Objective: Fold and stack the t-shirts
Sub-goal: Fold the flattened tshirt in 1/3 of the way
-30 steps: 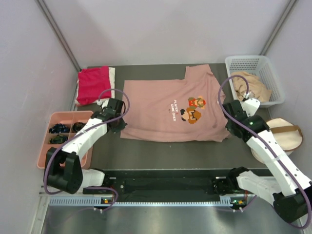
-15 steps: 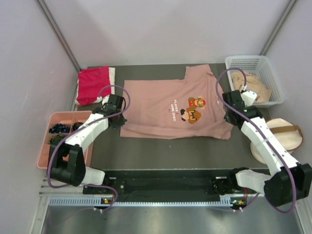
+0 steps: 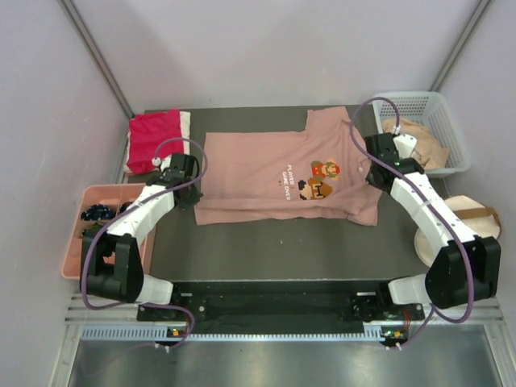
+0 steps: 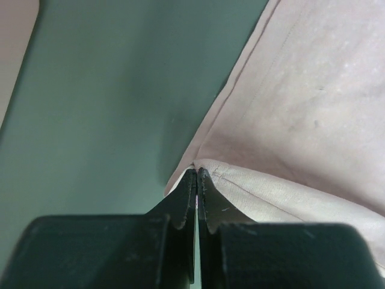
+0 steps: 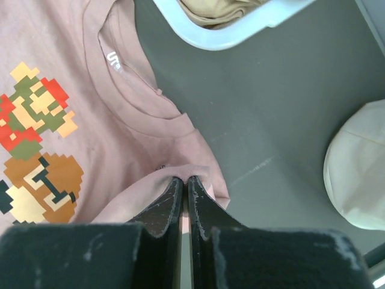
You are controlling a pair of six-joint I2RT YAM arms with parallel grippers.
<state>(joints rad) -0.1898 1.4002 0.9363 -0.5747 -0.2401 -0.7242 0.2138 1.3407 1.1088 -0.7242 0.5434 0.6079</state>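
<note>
The dusty-pink t-shirt (image 3: 274, 173) with a pixel-art print lies spread in the middle of the dark table, its near part lifted and folded back. My left gripper (image 3: 192, 190) is shut on its left hem corner, as the left wrist view (image 4: 197, 174) shows against the pink cloth (image 4: 313, 108). My right gripper (image 3: 368, 172) is shut on a fold of the shirt beside the collar, seen in the right wrist view (image 5: 183, 180) on the pink cloth (image 5: 72, 66). A red t-shirt (image 3: 153, 139) lies folded at the back left on a white one (image 3: 186, 121). A tan one (image 3: 415, 142) sits in the basket.
A white plastic basket (image 3: 403, 98) stands at the back right. The round cream bag (image 3: 468, 224) with a brown strap lies at the right edge. A pink compartment tray (image 3: 72, 242) with small dark items sits at the left. Grey walls close in the sides and back.
Both grippers have moved away from the near edge toward the back, carrying the shirt's near edge with them. The shirt's near border now lies further back.
</note>
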